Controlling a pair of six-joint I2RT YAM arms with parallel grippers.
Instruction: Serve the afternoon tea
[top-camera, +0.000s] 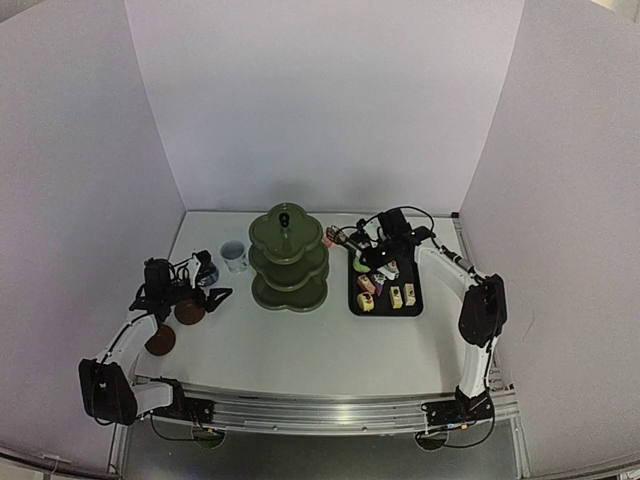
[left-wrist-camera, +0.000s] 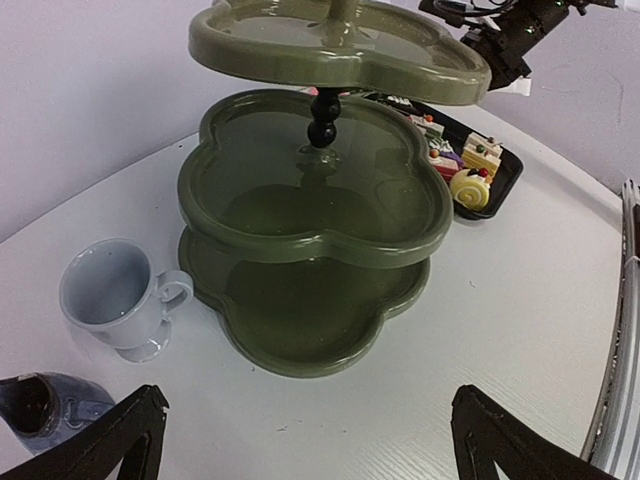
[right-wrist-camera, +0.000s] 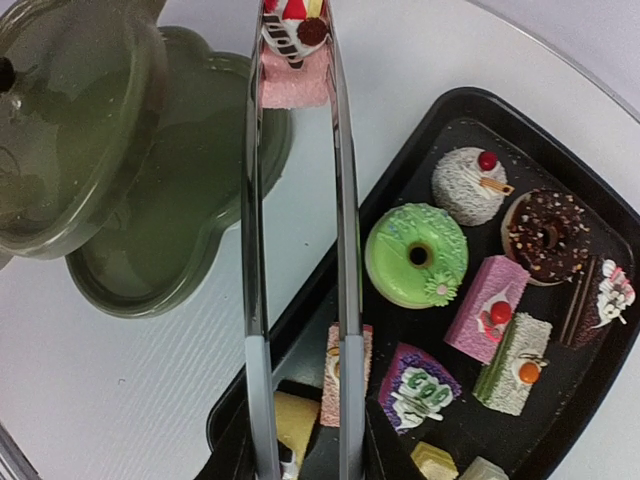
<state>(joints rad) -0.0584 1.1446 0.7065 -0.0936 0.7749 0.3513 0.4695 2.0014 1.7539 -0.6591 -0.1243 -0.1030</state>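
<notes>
Item: pink cake (right-wrist-camera: 292, 70) pinched in tongs (right-wrist-camera: 254, 300), right fingers (top-camera: 378, 250) clamped on them, left fingers (left-wrist-camera: 110, 440) apart; risk: cake slips short of stand (right-wrist-camera: 150, 230) if grip slackens.

A plain white back panel (top-camera: 320, 100) is standing behind a white worktop (top-camera: 300, 350), with a left panel (top-camera: 70, 200) and a right panel (top-camera: 570, 200) angling in. Soft, even light is falling, and an aluminium rail (top-camera: 320, 408) is running along the near edge.
</notes>
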